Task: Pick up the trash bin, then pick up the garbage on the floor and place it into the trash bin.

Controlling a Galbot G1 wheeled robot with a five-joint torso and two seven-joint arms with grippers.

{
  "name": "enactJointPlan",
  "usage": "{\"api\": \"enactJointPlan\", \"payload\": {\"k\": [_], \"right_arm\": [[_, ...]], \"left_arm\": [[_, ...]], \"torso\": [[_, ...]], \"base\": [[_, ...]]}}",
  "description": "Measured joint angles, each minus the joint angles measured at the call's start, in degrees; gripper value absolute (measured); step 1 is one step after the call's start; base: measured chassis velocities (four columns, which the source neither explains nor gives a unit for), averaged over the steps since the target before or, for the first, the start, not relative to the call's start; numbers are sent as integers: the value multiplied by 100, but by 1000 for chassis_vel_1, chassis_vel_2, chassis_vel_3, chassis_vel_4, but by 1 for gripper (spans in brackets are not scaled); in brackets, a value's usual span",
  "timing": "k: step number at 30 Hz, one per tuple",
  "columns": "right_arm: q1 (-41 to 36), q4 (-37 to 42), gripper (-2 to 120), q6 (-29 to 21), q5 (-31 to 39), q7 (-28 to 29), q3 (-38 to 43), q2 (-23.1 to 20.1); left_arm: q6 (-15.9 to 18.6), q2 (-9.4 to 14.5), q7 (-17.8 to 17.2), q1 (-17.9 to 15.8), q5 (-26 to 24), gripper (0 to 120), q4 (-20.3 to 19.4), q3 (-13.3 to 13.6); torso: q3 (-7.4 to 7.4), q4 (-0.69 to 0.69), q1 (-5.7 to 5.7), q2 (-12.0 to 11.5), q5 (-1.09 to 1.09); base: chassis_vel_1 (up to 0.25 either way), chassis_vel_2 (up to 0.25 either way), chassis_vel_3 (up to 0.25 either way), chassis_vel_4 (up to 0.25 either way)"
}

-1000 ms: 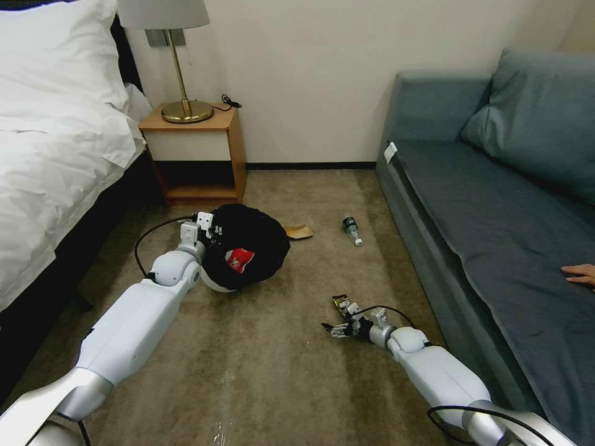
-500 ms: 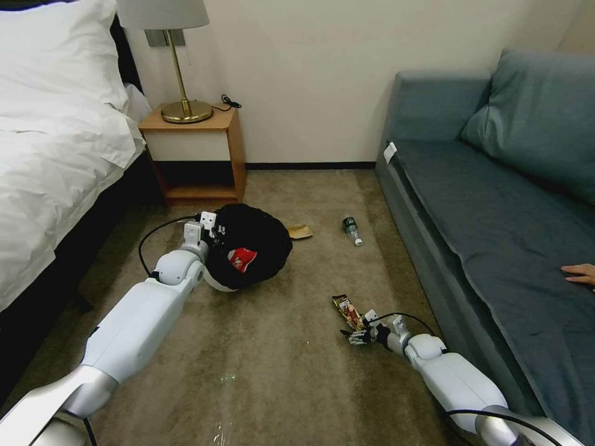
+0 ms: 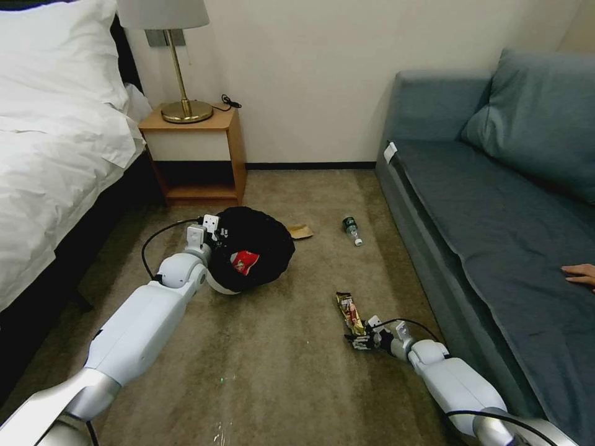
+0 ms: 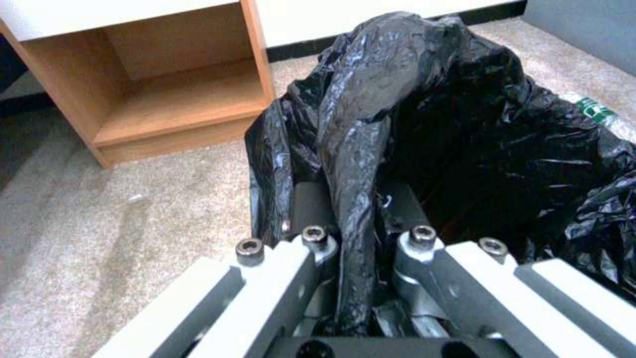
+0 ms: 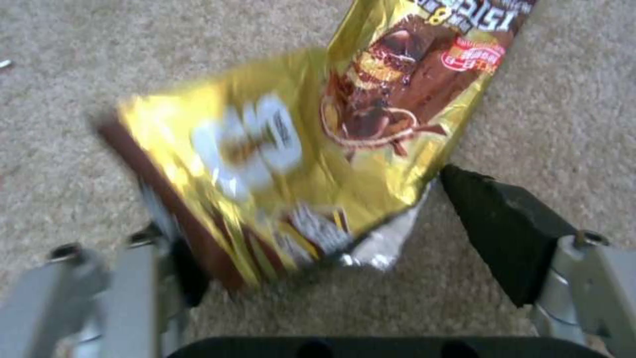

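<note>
Right fingers: the right gripper (image 5: pixel 325 238) is held low over the carpet with its fingers (image 5: pixel 504 233) spread apart, the near end of the gold-brown snack wrapper (image 5: pixel 311 144) lying between them, not yet clamped.
Left fingers: the left gripper (image 4: pixel 361 258) is closed on the black bag at the rim of the trash bin (image 3: pixel 251 251), which is held beside the nightstand (image 3: pixel 198 155).
Done: the bin is picked up; a red-and-white packet (image 3: pixel 243 261) is seen inside it.
Left: the wrapper, the tan paper (image 3: pixel 299 231) and the small bottle (image 3: pixel 352 230) are still on the floor.
Change: compared with a second ago, the right gripper has been lowered and moved to the wrapper, so the wrapper's near end is now between its open fingers; the bin has been shifted slightly.
</note>
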Motion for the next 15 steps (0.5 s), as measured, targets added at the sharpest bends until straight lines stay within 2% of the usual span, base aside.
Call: {"api": "enactJointPlan", "payload": {"k": [5,8,9,11,13,15], "right_arm": [[19,-10,61,5,0,-9,7,21],[39,-10,44,5,5,-10,-5,45],[39,-10,44,5,5,-10,-5,45],[42,-20,31,5,5,-13,-27,56],[43,-25,28,5,5,-15,-31,62],[49,-43,17,5,6,-25,-43,79]], "left_arm": [[-4,-6,3,0,4,5,9,-5],[-13,-4,13,13,12,5,12,-16],[-13,-4,13,13,12,5,12,-16],[-15,10,20,19,12,5,12,-18],[-17,12,22,20,12,5,12,-20],[-24,16,30,20,12,5,22,-24]], "torso": [[0,0,0,0,0],[0,1,0,0,0],[0,1,0,0,0],[0,1,0,0,0],[0,1,0,0,0],[0,0,0,0,0]], "base": [[0,0,0,0],[0,0,0,0],[0,0,0,0],[0,0,0,0],[0,0,0,0],[0,0,0,0]]}}
